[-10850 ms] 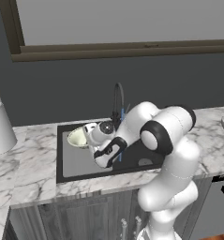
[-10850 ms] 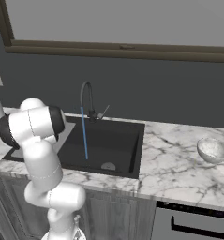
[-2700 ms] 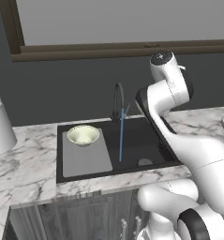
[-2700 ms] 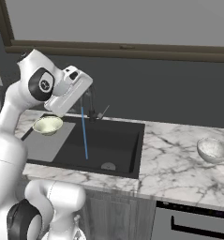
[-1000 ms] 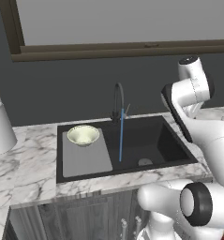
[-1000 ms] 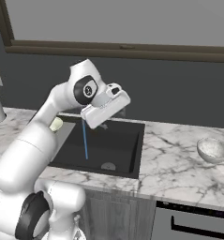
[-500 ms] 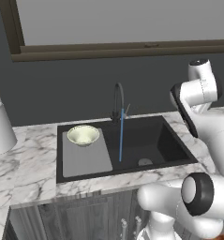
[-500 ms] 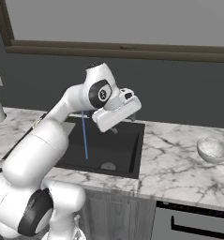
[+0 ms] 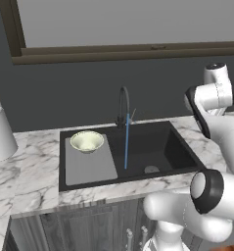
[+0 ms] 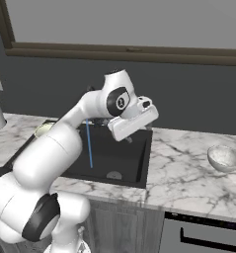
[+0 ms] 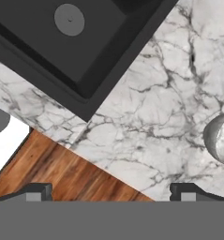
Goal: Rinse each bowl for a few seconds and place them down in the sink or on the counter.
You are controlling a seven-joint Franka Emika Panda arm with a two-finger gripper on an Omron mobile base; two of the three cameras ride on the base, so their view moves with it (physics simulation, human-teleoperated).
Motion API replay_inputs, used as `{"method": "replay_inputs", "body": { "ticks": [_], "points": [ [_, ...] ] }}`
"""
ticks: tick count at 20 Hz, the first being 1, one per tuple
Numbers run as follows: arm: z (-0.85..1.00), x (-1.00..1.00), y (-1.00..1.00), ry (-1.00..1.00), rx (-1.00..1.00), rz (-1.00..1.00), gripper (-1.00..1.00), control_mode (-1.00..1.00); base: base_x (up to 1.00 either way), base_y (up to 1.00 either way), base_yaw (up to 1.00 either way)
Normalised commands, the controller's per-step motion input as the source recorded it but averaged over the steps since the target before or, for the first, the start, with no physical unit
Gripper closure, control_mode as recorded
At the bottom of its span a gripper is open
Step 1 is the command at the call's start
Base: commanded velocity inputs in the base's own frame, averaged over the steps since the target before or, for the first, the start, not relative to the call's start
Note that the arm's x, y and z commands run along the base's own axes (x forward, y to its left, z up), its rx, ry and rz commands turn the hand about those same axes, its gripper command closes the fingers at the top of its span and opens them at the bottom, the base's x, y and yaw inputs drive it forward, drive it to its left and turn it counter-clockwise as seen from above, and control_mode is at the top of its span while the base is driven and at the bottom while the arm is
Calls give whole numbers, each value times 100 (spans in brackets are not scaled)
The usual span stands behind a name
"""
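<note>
A sink (image 9: 162, 147) is set into the tabletop (image 10: 188, 173). One bowl (image 9: 87, 141) sits in the sink at its 10 o'clock corner. A second bowl (image 10: 225, 158) rests on the tabletop at 3 o'clock, well apart from the sink. A faucet (image 9: 124, 105) stands at the sink's 12 o'clock edge.

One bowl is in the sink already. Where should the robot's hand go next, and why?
Probably right, toward the second bowl on the counter. The end effector is open and empty above the counter's edge, and that bowl hasn't reached the running water.

Marble counter (image 10: 183, 168) carries one bowl (image 10: 225, 158) (right of the sink (image 10: 120, 160)), perhaps empty.
</note>
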Motion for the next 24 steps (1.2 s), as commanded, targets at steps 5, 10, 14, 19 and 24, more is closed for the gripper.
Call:
{"method": "replay_inputs", "body": {
  "ticks": [5, 10, 14, 19, 24],
  "points": [
    [-3, 16, -27, 3, 3, 0, -100, -100, 0, 0, 0],
    [0, 11, -27, 3, 4, 0, -100, -100, 0, 0, 0],
    [-2, 13, -27, 2, 3, 0, -100, -100, 0, 0, 0],
    [-6, 7, -25, 2, 3, 0, -100, -100, 0, 0, 0],
    [-9, 3, -23, 1, 2, 1, -100, -100, 0, 0, 0]
  ]
}}
